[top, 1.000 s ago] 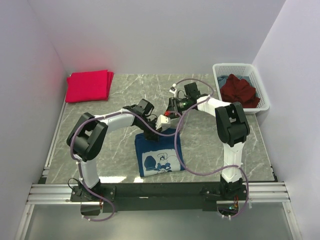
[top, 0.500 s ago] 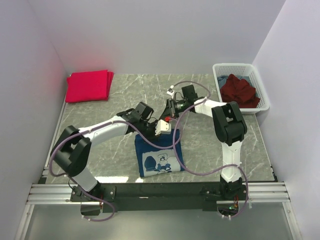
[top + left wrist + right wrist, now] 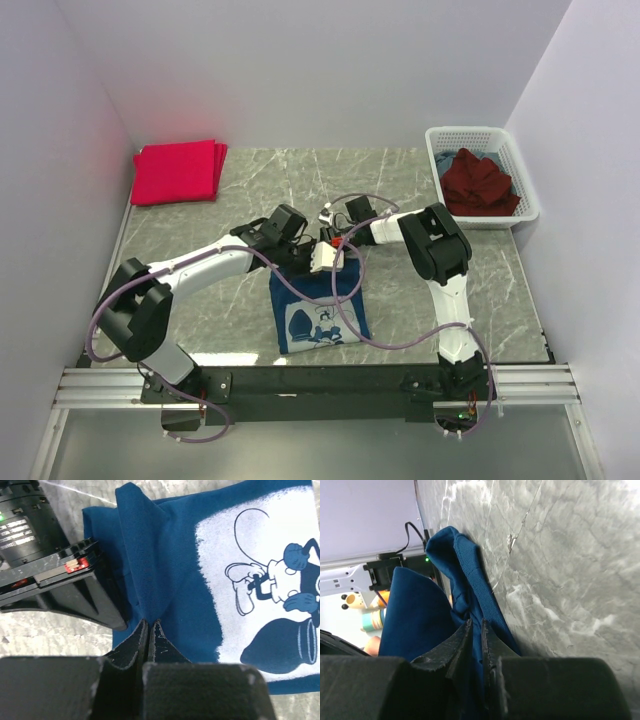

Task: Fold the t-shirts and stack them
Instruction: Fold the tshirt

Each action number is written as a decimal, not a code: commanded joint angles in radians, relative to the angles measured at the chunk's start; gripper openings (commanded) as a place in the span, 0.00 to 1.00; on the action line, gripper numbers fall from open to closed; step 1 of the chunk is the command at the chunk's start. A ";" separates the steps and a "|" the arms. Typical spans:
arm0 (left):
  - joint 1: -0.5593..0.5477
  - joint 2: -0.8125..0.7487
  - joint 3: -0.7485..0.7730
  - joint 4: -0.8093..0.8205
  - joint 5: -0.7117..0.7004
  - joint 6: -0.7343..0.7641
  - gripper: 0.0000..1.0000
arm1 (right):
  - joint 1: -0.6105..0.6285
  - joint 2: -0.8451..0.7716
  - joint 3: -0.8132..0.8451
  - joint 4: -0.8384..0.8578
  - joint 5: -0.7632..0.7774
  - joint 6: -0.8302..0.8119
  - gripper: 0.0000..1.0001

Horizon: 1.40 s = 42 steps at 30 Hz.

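Left tool (image 3: 148, 625) clenched on far edge of navy t-shirt (image 3: 318, 320); right tool (image 3: 476, 626) pinching same edge just beside. Shirt lies folded on worktop (image 3: 250, 190), near middle. Cloth light, limp, sags: likely best held at edge corners.

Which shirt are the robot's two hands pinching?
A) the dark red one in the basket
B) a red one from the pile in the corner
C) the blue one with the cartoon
C: the left gripper and the right gripper are both shut on the far edge of the blue shirt.
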 commanded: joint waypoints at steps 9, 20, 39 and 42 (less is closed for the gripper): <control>0.023 -0.017 0.092 0.026 -0.054 0.075 0.00 | -0.002 0.044 -0.033 -0.026 -0.013 -0.045 0.19; 0.070 0.049 0.157 0.046 -0.052 0.118 0.00 | 0.000 0.040 -0.034 -0.038 -0.014 -0.062 0.19; 0.077 -0.103 0.146 -0.046 -0.006 -0.018 0.45 | -0.029 -0.141 0.257 -0.437 0.361 -0.386 0.53; 0.081 -0.184 0.095 -0.077 0.023 -0.116 0.45 | -0.032 -0.164 0.314 -0.488 0.419 -0.437 0.60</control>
